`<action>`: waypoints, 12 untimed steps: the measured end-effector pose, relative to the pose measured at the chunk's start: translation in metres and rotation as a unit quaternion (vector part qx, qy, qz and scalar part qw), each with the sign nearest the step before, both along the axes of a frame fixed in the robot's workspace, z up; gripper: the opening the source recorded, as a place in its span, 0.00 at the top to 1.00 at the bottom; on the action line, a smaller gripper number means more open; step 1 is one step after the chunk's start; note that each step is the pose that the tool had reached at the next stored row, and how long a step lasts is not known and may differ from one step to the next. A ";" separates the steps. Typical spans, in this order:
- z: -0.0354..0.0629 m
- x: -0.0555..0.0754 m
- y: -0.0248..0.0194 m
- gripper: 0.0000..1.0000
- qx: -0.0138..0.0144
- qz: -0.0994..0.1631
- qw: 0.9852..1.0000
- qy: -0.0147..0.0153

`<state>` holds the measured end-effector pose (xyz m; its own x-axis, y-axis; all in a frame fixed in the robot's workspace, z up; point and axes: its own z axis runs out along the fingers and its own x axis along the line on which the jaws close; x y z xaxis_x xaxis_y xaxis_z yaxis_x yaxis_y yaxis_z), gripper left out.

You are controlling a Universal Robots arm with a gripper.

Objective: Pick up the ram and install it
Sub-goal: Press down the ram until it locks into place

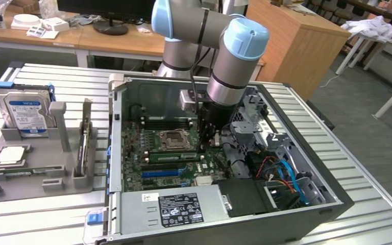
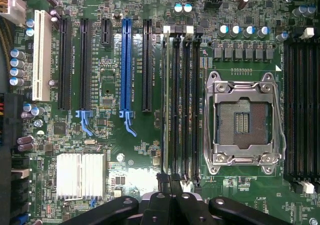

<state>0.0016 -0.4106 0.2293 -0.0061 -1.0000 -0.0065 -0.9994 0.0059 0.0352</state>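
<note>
Tabletop (image 1: pixel 39 214) of ribbed grey metal carries an open computer case (image 1: pixel 318 204) lying on its side, with a grey holder tray (image 1: pixel 26 189) on the exterior view's left of it. The robot arm (image 1: pixel 234 61), grey with light blue joints, reaches down from above into the case. Inside lies the green motherboard (image 2: pixel 125 160), with a silver-grey power supply (image 1: pixel 182 204) at the near edge of the case and blue and red cables (image 1: pixel 288 176) towards the exterior view's right.

A silver hard drive (image 1: pixel 23 113) with a blue label stands upright in the tray. On the board, the metal processor socket (image 2: pixel 242 120) sits between two banks of memory slots, with a blue expansion slot (image 2: pixel 125 67) and black ones further off, and a ribbed silver heatsink (image 2: pixel 80 175) near a corner.

The gripper (image 2: pixel 170 205) hangs just over the end of the slot bank beside the socket, its fingers pressed together. The ram (image 2: pixel 165 100) stands on edge in the outermost slot of that bank, seen from above as a thin strip, its near end just under the gripper's tips; whether they touch it cannot be told.
</note>
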 end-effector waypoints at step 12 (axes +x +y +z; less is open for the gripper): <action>-0.0020 0.000 0.0001 0.89 0.000 0.000 1.000 0.000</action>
<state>0.0016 -0.4105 0.2273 -0.0061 -1.0000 -0.0069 -0.9994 0.0059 0.0350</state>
